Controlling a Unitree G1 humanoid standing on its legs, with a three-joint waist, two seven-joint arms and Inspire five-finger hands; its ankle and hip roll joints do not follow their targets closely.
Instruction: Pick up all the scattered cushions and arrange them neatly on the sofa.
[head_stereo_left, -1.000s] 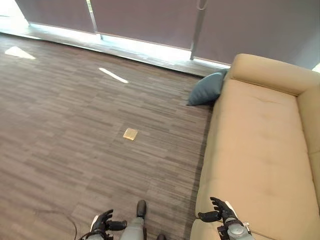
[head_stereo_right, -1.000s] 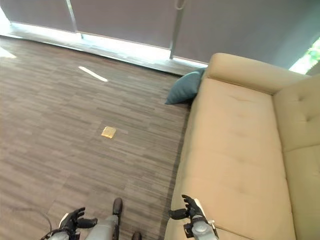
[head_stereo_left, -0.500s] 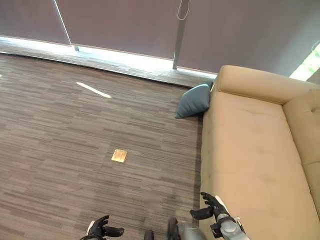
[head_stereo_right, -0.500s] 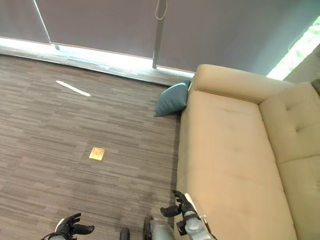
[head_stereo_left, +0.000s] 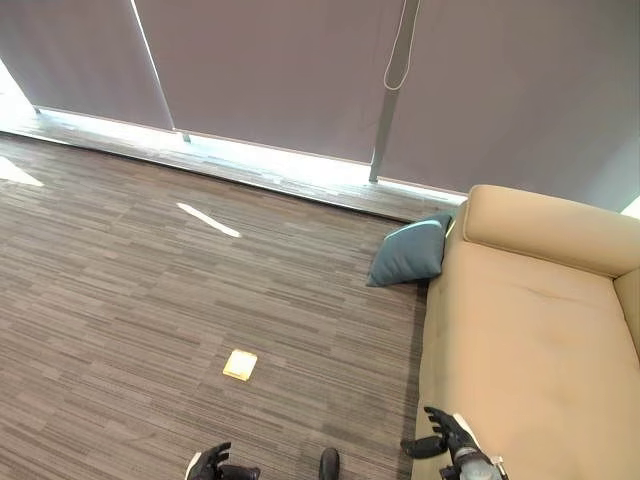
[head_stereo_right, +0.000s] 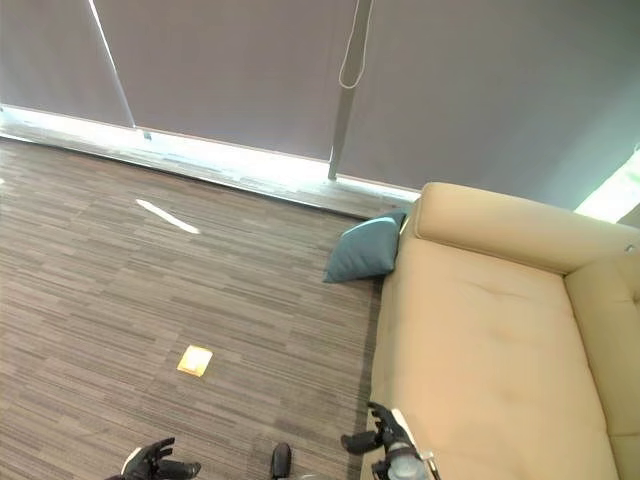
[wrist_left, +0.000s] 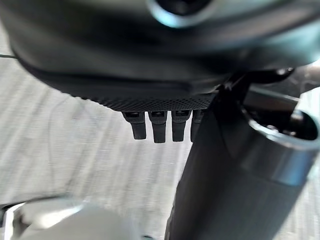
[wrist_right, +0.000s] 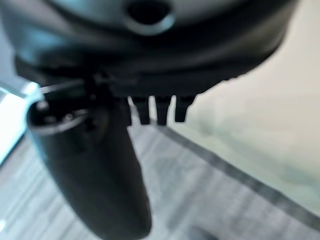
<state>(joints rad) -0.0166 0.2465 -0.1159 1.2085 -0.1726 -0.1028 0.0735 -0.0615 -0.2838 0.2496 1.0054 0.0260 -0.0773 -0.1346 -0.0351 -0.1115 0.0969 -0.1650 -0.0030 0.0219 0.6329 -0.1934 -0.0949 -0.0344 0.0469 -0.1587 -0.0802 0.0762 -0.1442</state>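
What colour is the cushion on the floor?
Teal blue cushion, leaning against the sofa's end; clearest in the left eye view.

Small tan square (head_stereo_left: 240, 364) on striped floor (head_stereo_left: 120, 290)

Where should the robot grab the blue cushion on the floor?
Probably by its upper edge, coming from the open floor side. The blue cushion stands tilted against the sofa end, so its top corner sticks up free; the sofa blocks the other side.

sofa (head_stereo_left: 520, 340): near end cut off | cushion (head_stereo_left: 408, 254): corner behind armrest
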